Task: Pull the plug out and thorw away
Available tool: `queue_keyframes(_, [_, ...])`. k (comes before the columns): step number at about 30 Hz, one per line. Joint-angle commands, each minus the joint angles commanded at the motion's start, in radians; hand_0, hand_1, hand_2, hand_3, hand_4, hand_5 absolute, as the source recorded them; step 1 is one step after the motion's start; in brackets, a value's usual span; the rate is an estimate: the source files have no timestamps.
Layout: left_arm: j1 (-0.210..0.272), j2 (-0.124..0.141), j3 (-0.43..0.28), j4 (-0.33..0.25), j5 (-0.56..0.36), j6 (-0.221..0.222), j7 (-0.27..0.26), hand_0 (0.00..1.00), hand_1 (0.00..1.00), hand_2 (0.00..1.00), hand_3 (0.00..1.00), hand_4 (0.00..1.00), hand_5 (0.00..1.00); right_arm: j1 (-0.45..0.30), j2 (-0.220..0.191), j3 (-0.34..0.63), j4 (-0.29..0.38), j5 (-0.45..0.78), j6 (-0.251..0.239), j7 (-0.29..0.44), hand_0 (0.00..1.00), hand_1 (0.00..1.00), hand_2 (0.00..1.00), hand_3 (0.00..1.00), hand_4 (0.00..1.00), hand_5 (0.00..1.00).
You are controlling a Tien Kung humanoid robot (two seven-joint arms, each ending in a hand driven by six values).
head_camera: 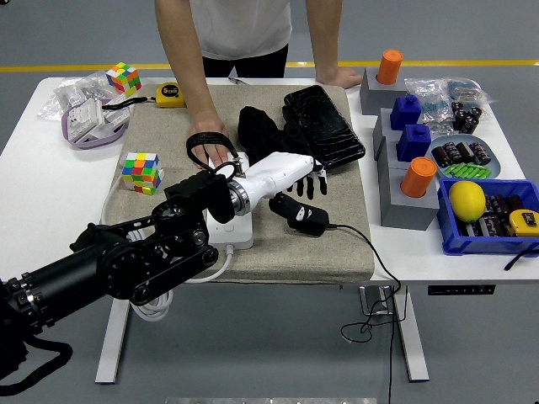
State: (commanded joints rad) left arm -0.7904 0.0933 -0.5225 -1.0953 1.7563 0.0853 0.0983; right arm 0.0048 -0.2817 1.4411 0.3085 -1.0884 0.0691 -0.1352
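Plug [305,218] lying on mat, left hand [305,183] just above it, fingers spread, holding nothing, no writing legible.

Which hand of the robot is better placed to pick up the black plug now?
Probably the left. The left hand hangs just above the plug, which lies free on the mat. The right arm is not in view.

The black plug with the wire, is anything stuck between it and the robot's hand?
Nothing visible is. The black plug lies loose on the beige mat, out of the white power strip. The robot's left hand hangs just above it, fingers relaxed, with only open air between them.
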Motion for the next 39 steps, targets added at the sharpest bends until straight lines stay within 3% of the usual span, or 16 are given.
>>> queue_keyframes(4, [0.046, 0.026, -0.049, -0.037, 0.016, -0.015, 0.024, 0.579, 0.633, 0.555, 0.604, 0.872, 0.054, -0.002, 0.001, 0.002, 0.001, -0.001, -0.001, 0.001, 0.569, 0.649, 0.671, 0.573, 0.969, 0.514])
queue_keyframes(5, [0.064, 0.036, -0.066, -0.05, 0.022, -0.024, 0.035, 0.463, 0.586, 0.553, 0.8, 0.898, 0.096, -0.003, 0.001, 0.002, 0.002, -0.002, -0.001, 0.001, 0.568, 0.649, 0.671, 0.573, 0.97, 0.515])
queue_keyframes(10, [0.133, 0.074, -0.126, -0.097, 0.044, -0.063, 0.073, 0.463, 0.586, 0.553, 0.8, 0.898, 0.096, -0.006, 0.004, 0.013, 0.001, -0.005, -0.001, 0.001, 0.568, 0.649, 0.671, 0.573, 0.97, 0.515])
queue_keyframes(11, [0.154, 0.085, -0.144, -0.113, 0.057, -0.064, 0.073, 0.309, 0.324, 0.328, 0.699, 0.592, 0.023, -0.007, 0.005, 0.016, 0.001, -0.005, -0.001, 0.001, 0.568, 0.649, 0.671, 0.572, 0.97, 0.514])
queue_keyframes(16, [0.236, 0.123, -0.22, -0.181, 0.089, -0.084, 0.083, 0.309, 0.324, 0.328, 0.699, 0.592, 0.023, -0.009, 0.009, 0.025, 0.002, -0.007, -0.001, 0.001, 0.568, 0.649, 0.671, 0.572, 0.97, 0.514])
queue_keyframes(17, [0.25, 0.13, -0.234, -0.196, 0.092, -0.098, 0.093, 0.158, 0.054, 0.104, 0.702, 0.374, 0.002, -0.009, 0.009, 0.025, 0.003, -0.007, -0.001, 0.002, 0.568, 0.648, 0.671, 0.573, 0.971, 0.514])
queue_keyframes(28, [0.367, 0.205, -0.331, -0.338, 0.118, -0.316, 0.272, 0.111, 0.027, 0.091, 0.696, 0.391, 0.002, -0.014, 0.013, 0.033, 0.002, -0.009, 0.001, 0.002, 0.568, 0.648, 0.671, 0.572, 0.969, 0.513])
queue_keyframes(29, [0.375, 0.209, -0.336, -0.345, 0.118, -0.326, 0.283, 0.092, 0.027, 0.091, 0.741, 0.407, 0.002, -0.014, 0.013, 0.033, 0.002, -0.01, 0.002, 0.002, 0.568, 0.648, 0.671, 0.572, 0.969, 0.513])
queue_keyframes(34, [0.402, 0.219, -0.356, -0.37, 0.116, -0.362, 0.319, 0.092, 0.027, 0.091, 0.741, 0.407, 0.002, -0.013, 0.015, 0.034, 0.003, -0.008, 0.001, 0.003, 0.568, 0.648, 0.671, 0.572, 0.969, 0.513])
queue_keyframes(35, [0.403, 0.22, -0.357, -0.372, 0.116, -0.364, 0.321, 0.077, 0.029, 0.092, 0.773, 0.448, 0.002, -0.013, 0.015, 0.034, 0.003, -0.008, 0.001, 0.003, 0.569, 0.649, 0.671, 0.572, 0.97, 0.514])
queue_keyframes(39, [0.412, 0.224, -0.36, -0.39, 0.113, -0.363, 0.32, 0.077, 0.029, 0.092, 0.773, 0.448, 0.002, -0.012, 0.014, 0.036, 0.004, -0.008, -0.001, 0.003, 0.569, 0.649, 0.671, 0.572, 0.97, 0.514])
